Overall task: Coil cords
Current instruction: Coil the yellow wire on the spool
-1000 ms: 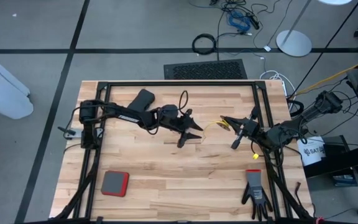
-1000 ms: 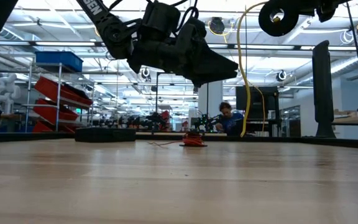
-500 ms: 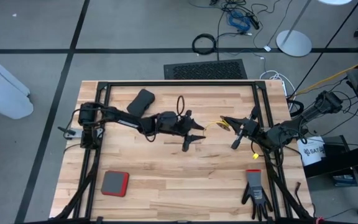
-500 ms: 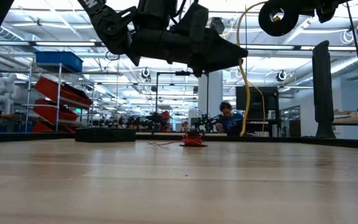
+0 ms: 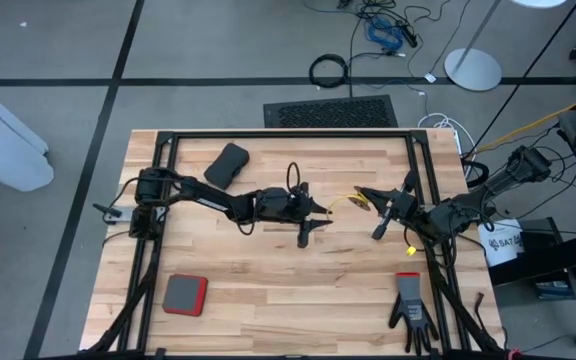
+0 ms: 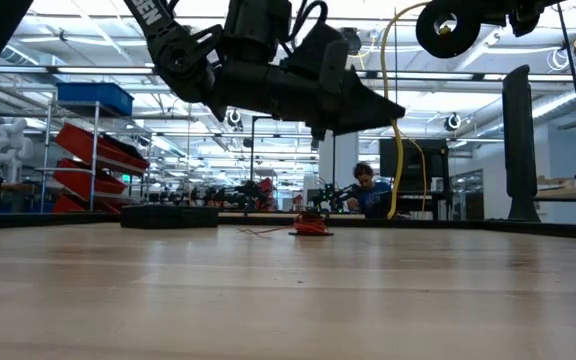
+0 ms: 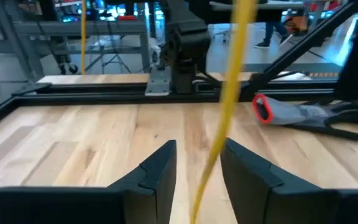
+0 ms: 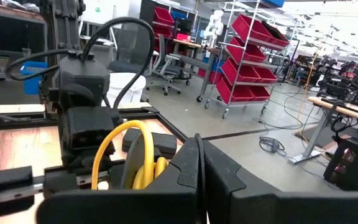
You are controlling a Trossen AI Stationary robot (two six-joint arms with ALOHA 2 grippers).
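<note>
The yellow cord (image 7: 227, 99) hangs from its small round black reel (image 6: 446, 30), which is held high above the table. My right gripper (image 5: 365, 196) is shut at that reel, right of centre, with yellow loops (image 8: 129, 152) beside its fingers. My left gripper (image 5: 315, 224) reaches level from the table's left. It is open, with one finger (image 7: 159, 175) on each side of the hanging cord and a gap showing on both sides. The reddish-orange cord (image 6: 311, 226) lies bunched on the table farther back. My right gripper is shut on the yellow cord's reel and holds it lifted clear of the table, the cord hanging slack below it (image 6: 392, 140). Its own fingers (image 8: 194, 177) hide the place of contact, so which part of the reel they have cannot be told.
A black glove with a red cuff (image 5: 411, 305) lies near the front right. A red-and-grey pad (image 5: 184, 294) sits front left, and a dark pad (image 5: 227, 163) at the far left. Black frame rails (image 5: 288, 136) run along the table's edges. A person (image 6: 368, 190) is in the room behind.
My left gripper has moved toward the table's right edge, up to the hanging yellow cord. It has swung from slanting toward the near edge to pointing straight at my right gripper. The cord now stands between its fingers.
</note>
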